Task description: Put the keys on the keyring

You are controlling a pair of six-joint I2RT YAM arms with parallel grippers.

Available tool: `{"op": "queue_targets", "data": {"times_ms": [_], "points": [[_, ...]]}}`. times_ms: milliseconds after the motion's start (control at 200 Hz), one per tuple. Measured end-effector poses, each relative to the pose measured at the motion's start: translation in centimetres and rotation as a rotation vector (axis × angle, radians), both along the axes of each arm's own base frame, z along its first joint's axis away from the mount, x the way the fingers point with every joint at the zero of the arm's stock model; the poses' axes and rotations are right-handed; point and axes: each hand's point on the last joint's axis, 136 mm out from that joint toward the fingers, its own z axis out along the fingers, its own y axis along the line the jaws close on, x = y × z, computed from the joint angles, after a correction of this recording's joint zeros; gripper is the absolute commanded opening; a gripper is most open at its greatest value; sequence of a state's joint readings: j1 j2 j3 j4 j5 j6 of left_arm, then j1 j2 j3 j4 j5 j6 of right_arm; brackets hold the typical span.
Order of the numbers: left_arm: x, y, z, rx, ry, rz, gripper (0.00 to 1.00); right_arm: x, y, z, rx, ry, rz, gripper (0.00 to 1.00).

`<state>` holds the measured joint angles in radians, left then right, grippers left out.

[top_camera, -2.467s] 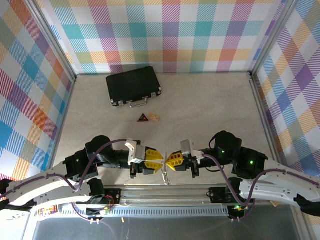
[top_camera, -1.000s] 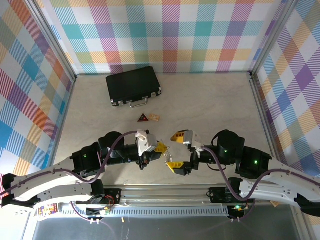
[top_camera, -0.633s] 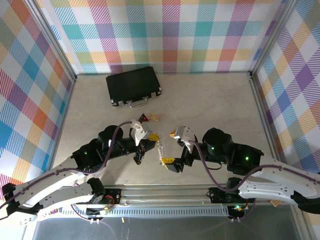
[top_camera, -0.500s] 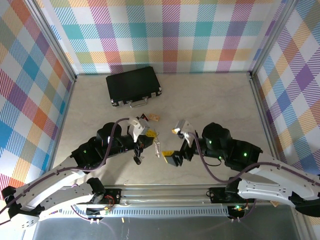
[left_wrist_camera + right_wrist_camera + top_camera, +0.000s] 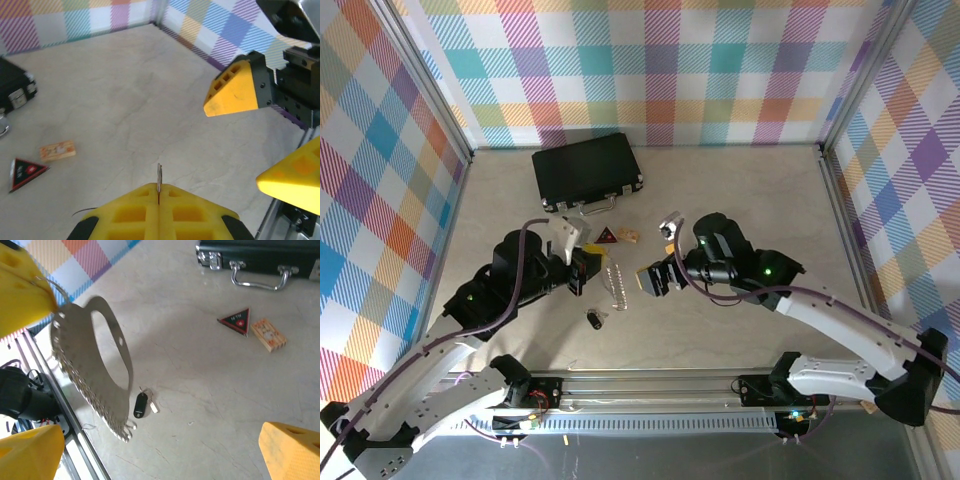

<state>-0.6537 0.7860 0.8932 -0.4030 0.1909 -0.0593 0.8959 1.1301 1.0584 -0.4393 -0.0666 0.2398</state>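
Observation:
My left gripper (image 5: pixel 594 258) is shut on the keyring (image 5: pixel 616 285), a flat silver oval loop with a bead chain, which hangs well above the table. In the left wrist view its thin edge (image 5: pixel 159 176) sticks up between my closed yellow fingers (image 5: pixel 159 194). The right wrist view shows the keyring (image 5: pixel 75 355) broadside, held at top left. The key (image 5: pixel 595 318), with a black head and short silver blade, lies flat on the table below the loop (image 5: pixel 141 405). My right gripper (image 5: pixel 658 254) stands open just right of the keyring, holding nothing (image 5: pixel 160 460).
A black case (image 5: pixel 585 170) with a metal handle lies at the back left. A dark-red triangle (image 5: pixel 608 236) and a tan chip (image 5: pixel 629 235) sit just behind the grippers. The metal rail (image 5: pixel 650 385) runs along the near edge.
Both arms have moved from the near edge towards the table's middle. The right gripper opened and swung back. The left has closed on the keyring, and the key now lies on the table.

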Motion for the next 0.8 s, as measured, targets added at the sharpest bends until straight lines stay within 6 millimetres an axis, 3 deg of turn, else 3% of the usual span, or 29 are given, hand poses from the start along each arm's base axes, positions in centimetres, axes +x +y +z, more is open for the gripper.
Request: {"op": "queue_targets", "data": {"times_ms": [355, 675, 800], "points": [[2.4, 6.2, 0.4, -0.11, 0.017, 0.252, 0.0, 0.7, 3.4, -7.3, -0.072, 0.225, 0.024, 0.97], [1.8, 8.3, 1.7, -0.207, -0.054, 0.322, 0.0, 0.2, 7.3, -15.1, -0.122, 0.377, 0.098, 0.86], [1.5, 8.5, 2.7, -0.232, -0.089, 0.322, 0.0, -0.1, 9.1, -16.7, -0.137, 0.41, 0.144, 0.82]]}}
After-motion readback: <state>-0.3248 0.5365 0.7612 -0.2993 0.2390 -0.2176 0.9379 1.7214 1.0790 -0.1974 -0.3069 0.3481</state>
